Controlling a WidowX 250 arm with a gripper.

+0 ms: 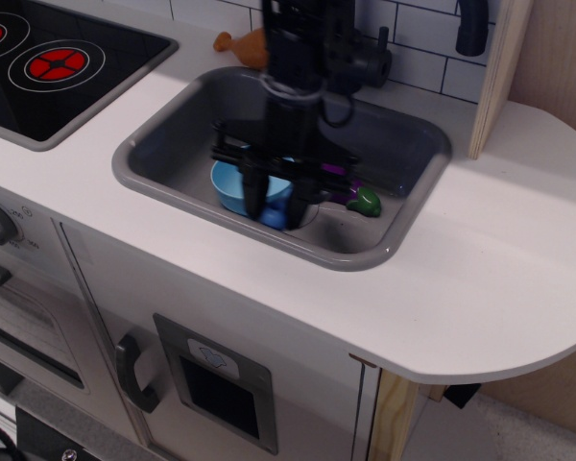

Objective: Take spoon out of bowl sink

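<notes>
The grey sink (163, 158) is set in the white counter. The light blue bowl (230, 182) sits in its front middle, partly covered by my arm. My gripper (276, 213) hangs low over the bowl's front right rim. Its two dark fingers (253, 197) stand on either side of a bright blue piece that looks like the handle of the spoon (275, 215). The gripper appears shut on it. The spoon's dark grey cup is hidden behind the gripper.
A purple eggplant with a green cap (364, 201) lies in the sink just right of the gripper. The black faucet (360, 60) stands behind the sink. An orange toy (240, 42) lies on the back counter. The black stovetop (58, 62) is at the left.
</notes>
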